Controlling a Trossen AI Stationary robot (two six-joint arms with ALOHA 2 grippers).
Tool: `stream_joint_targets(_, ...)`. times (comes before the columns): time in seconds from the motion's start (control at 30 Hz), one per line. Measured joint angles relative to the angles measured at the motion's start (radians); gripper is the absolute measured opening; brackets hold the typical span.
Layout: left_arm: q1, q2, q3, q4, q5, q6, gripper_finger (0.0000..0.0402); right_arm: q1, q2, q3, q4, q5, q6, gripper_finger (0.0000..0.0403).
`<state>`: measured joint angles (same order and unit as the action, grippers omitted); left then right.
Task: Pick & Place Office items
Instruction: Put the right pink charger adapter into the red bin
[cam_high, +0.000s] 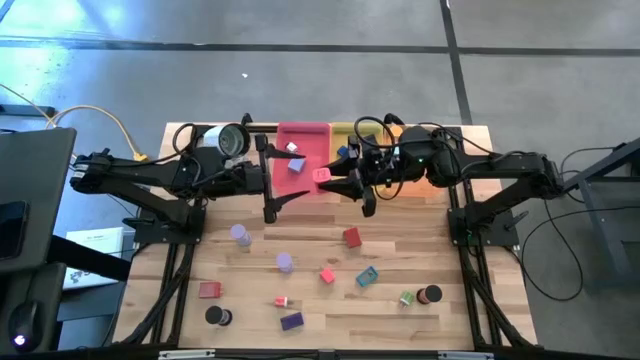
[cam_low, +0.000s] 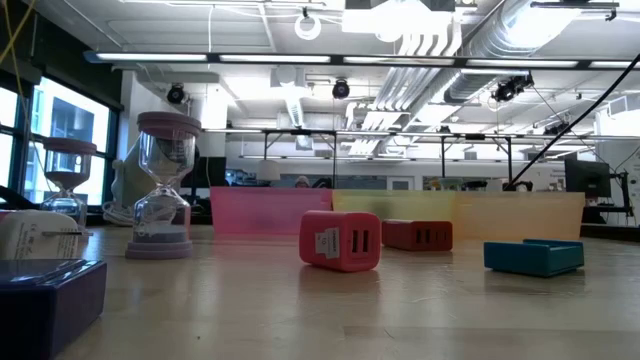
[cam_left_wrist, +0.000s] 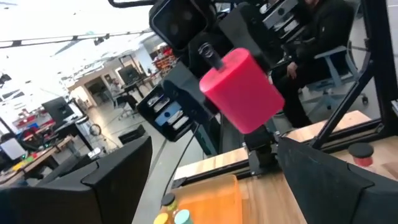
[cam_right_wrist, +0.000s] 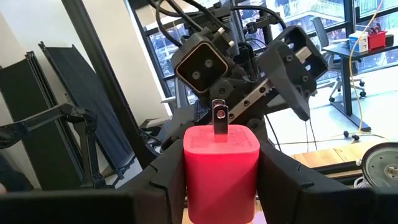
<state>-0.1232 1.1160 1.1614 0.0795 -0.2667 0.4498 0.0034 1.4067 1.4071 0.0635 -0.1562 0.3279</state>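
The right gripper's fingers pinch a pink block, held above the pink tray at the bench's back, facing the left gripper's wide-spread, empty fingers; an early release could drop it outside the tray.

Overhead, table-level and two facing wrist cameras — all share the table.

Pink block, dark pincer

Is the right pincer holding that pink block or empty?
Holding it: the right pincer has its fingers pressed against both sides of the pink block.
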Motion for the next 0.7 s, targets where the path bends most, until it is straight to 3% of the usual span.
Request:
stream_joint_targets(0.27,-0.018,0.011,0.001,-0.002,0.001,0.101,0.0340,-0.015,0.019,0.001,0.020,-0.003,0.014,0.0139)
stream_joint_targets(0.7,-0.024,0.039,0.003,0.007,-0.019,0.179,0.0340,-0.046,0.087,0.001,0.068,-0.113,0.095,0.0140)
